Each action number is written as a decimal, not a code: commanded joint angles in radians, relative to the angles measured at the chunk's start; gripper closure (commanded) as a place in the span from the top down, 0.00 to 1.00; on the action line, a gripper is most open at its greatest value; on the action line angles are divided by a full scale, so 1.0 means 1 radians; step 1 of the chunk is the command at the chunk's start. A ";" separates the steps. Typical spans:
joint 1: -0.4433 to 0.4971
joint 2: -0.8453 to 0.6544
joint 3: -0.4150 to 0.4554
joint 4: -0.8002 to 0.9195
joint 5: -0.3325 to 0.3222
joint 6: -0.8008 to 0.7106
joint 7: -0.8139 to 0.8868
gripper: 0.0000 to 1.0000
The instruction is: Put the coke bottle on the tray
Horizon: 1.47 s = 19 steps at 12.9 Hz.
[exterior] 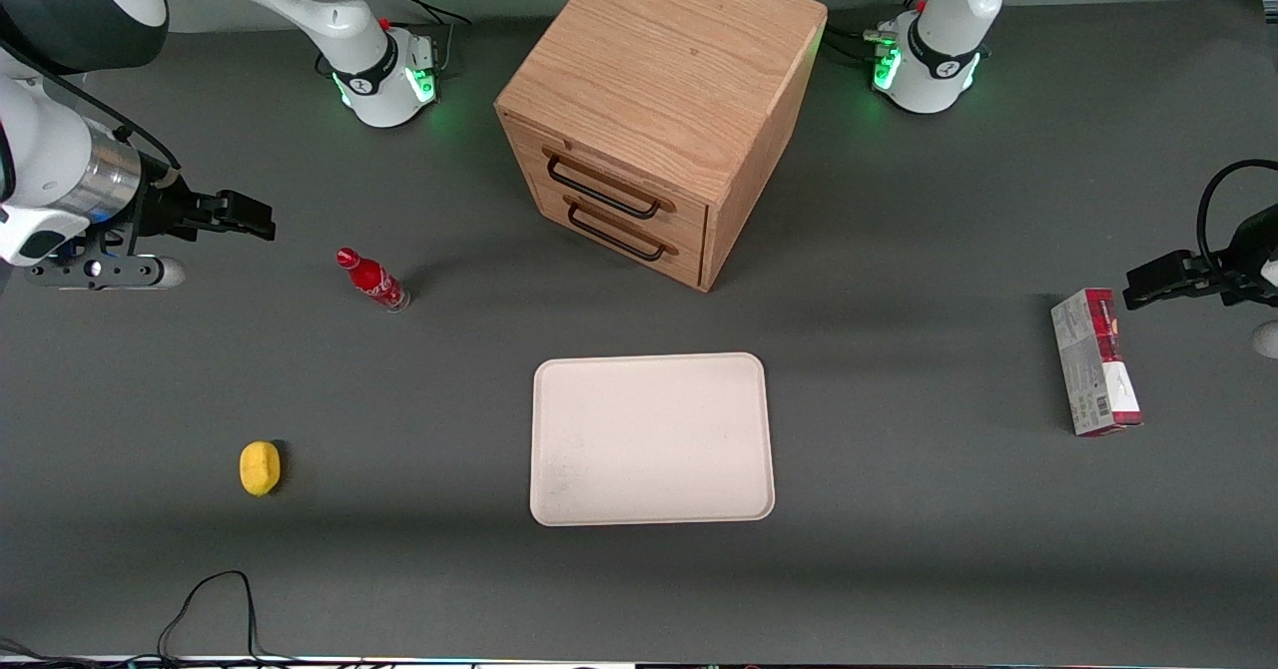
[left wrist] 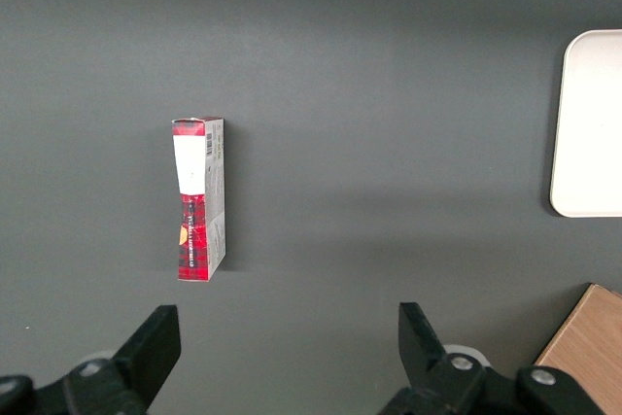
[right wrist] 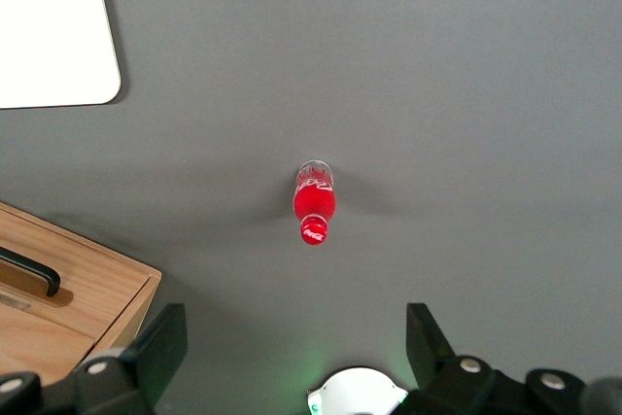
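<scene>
The coke bottle (exterior: 373,281) is small, slim and red with a red cap. It stands upright on the dark table, also seen from above in the right wrist view (right wrist: 314,203). The cream-white tray (exterior: 651,439) lies flat and bare, nearer to the front camera than the bottle; its corner shows in the right wrist view (right wrist: 49,26). My gripper (exterior: 262,218) hangs above the table, farther toward the working arm's end than the bottle and apart from it. In the right wrist view the gripper (right wrist: 294,332) is open wide and holds nothing.
A wooden two-drawer cabinet (exterior: 659,100) stands farther from the front camera than the tray. A yellow fruit (exterior: 260,468) lies toward the working arm's end, nearer the front camera. A red-and-grey carton (exterior: 1095,361) lies toward the parked arm's end.
</scene>
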 commanded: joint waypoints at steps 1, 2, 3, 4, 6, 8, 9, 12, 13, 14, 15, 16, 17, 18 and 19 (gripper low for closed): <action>0.014 0.007 -0.001 0.025 -0.007 -0.023 0.014 1.00; 0.012 0.007 -0.002 0.027 -0.007 -0.023 0.010 1.00; 0.011 0.007 -0.007 0.027 -0.007 -0.024 0.008 1.00; 0.009 0.007 -0.008 0.027 -0.006 -0.024 0.008 1.00; 0.008 0.007 -0.010 0.028 -0.003 -0.025 0.010 1.00; 0.008 0.007 -0.011 0.031 -0.003 -0.025 0.007 1.00; 0.008 0.008 -0.011 0.031 -0.003 -0.028 -0.004 1.00; 0.014 0.004 -0.004 0.030 -0.010 -0.028 -0.018 1.00; 0.012 -0.005 -0.008 0.024 -0.006 -0.028 -0.039 1.00; 0.012 -0.005 -0.008 0.024 -0.006 -0.028 -0.059 1.00; 0.012 -0.005 -0.008 0.022 -0.007 -0.026 -0.059 1.00; 0.014 -0.002 -0.008 0.022 -0.010 -0.026 -0.061 1.00; 0.012 -0.002 -0.008 0.021 -0.009 -0.026 -0.061 1.00; 0.014 0.002 -0.008 0.012 -0.009 -0.026 -0.061 1.00; 0.014 0.002 -0.008 0.005 -0.004 -0.026 -0.061 1.00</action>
